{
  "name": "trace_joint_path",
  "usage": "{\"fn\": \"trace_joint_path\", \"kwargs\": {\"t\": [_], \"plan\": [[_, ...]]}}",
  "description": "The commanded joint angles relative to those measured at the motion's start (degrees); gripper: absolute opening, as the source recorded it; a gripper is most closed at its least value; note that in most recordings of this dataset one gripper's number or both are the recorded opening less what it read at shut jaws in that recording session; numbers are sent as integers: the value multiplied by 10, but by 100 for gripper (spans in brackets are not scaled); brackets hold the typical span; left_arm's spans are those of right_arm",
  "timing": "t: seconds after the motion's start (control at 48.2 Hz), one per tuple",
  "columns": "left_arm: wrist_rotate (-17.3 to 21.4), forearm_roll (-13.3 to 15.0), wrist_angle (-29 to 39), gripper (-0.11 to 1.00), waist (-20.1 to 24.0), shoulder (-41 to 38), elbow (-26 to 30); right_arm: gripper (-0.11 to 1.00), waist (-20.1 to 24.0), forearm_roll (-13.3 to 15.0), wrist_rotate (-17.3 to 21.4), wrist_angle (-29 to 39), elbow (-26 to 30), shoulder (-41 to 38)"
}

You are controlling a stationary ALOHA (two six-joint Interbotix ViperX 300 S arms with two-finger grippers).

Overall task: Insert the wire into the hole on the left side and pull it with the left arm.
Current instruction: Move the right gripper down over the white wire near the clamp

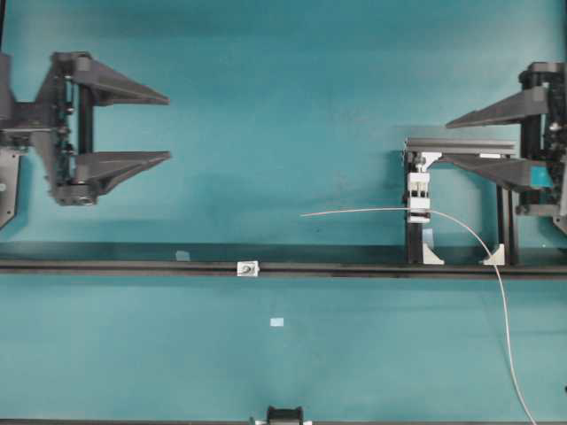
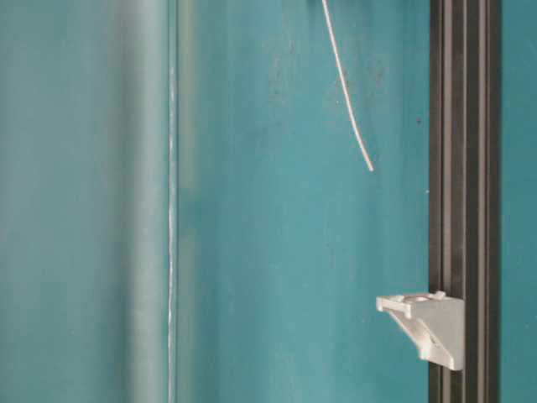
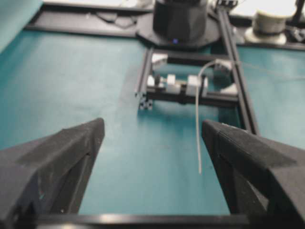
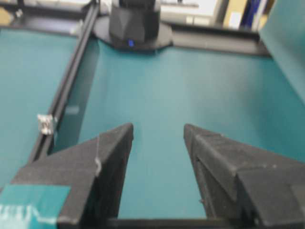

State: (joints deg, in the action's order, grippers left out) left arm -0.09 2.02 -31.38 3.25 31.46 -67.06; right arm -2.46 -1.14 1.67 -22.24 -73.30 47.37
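Wire (image 1: 372,211) held in the white clamp (image 1: 418,197), free end unsupported.
Left gripper (image 1: 168,127) and right gripper (image 1: 447,142) both gape, empty, at opposite table (image 1: 283,88) edges.

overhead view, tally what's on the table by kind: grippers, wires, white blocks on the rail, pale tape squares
grippers: 2, left gripper and right gripper, both open
wires: 1, the wire
white blocks on the rail: 1, holding the hole
pale tape squares: 2, and
total: 6
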Motion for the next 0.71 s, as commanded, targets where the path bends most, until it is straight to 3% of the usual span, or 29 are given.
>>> {"fn": "trace_joint_path", "kwargs": {"t": [0.0,0.374,0.685], "plan": [[1,1,-8,70,4,-32,23,60,-4,-10,1,-5,7,-21],[4,1,-11,71,3,-141,60,61,-4,-12,79,24,18,-86],[5,1,-11,71,3,-149,54,61,11,-12,92,33,35,-131]]}}
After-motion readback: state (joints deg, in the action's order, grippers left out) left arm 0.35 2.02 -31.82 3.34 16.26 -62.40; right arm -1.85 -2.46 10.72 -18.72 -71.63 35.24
